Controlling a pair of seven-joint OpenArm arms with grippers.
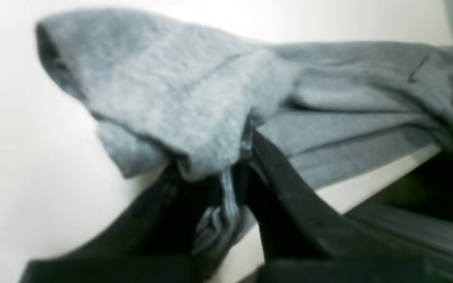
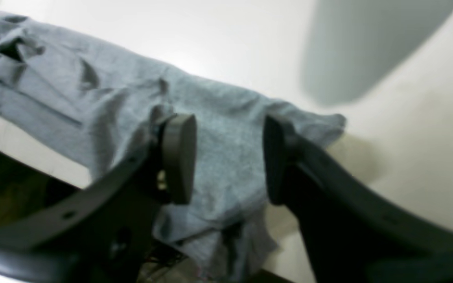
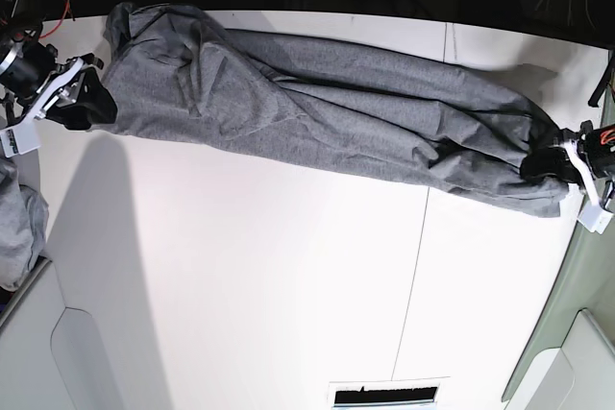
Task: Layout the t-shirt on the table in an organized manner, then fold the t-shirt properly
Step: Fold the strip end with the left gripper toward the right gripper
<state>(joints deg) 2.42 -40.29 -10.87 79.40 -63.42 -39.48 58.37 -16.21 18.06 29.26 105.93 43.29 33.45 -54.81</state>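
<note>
Overhead, the t-shirt (image 3: 317, 108) lies stretched in a long wrinkled band across the far part of the table (image 3: 259, 285), close to its far edge, with broad bare white surface on the near side. At one end the left gripper (image 1: 230, 165) is pinched tight on a bunched fold of grey cloth. At the other end the right gripper (image 2: 228, 157) stands parted, its pads (image 2: 177, 157) astride the cloth without closing on it. Both wrist views are blurred, so seams and hems are hard to make out. A paler cloth bundle (image 3: 17, 232) is cut off at the frame edge.
</note>
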